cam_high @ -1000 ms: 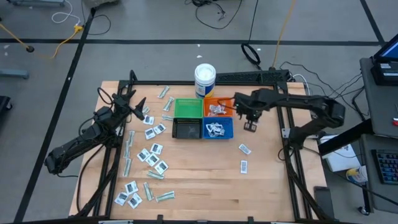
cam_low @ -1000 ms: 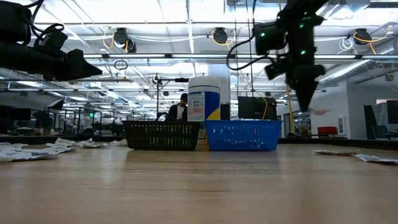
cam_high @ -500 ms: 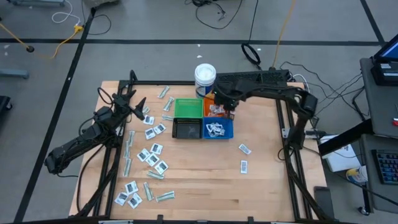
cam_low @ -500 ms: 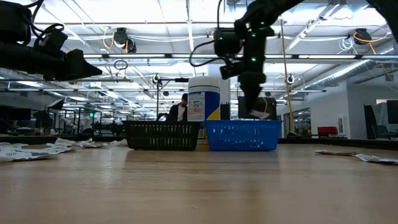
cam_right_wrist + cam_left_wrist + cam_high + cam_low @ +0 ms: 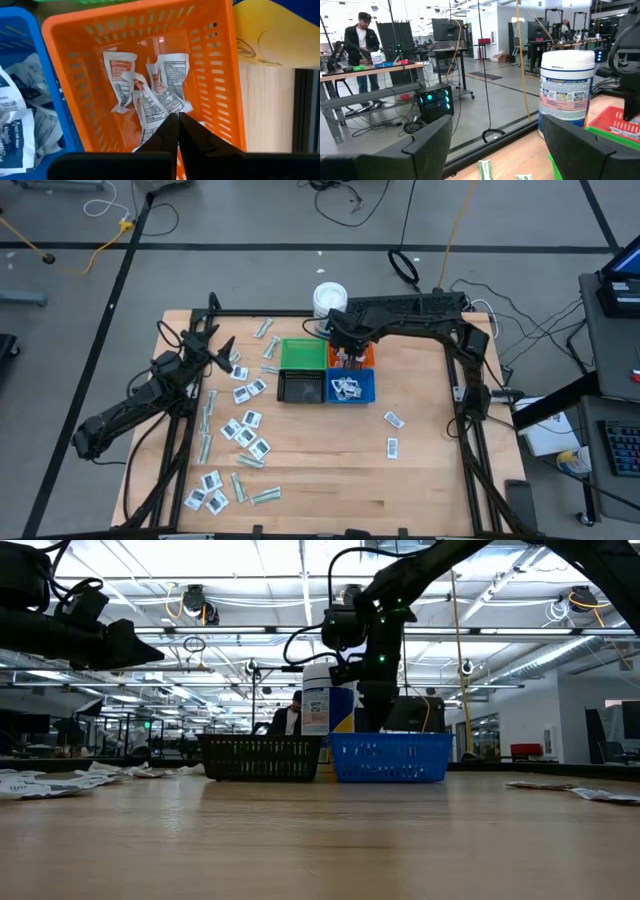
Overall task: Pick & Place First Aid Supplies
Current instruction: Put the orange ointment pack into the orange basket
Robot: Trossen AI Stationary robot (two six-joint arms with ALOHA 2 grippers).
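Some packets [image 5: 150,95] already lie in the orange bin [image 5: 220,75] under the closed right jaws [image 5: 177,131], which hold a packet, but many packets [image 5: 240,430] wait on the surface [image 5: 420,480].

Hardly any text can be made out. The white tub [image 5: 567,92] carries a blue, white and pink label with lines of small print, none legible. The sachets in the orange bin [image 5: 222,80] show red headings and blocks of dark fine print [image 5: 170,75], too small to read. A sachet in the blue bin [image 5: 15,135] has dark blue lettering, blurred. The packets on the table [image 5: 240,430] show only dark printed patches from above. No brand, number or sign can be read anywhere.
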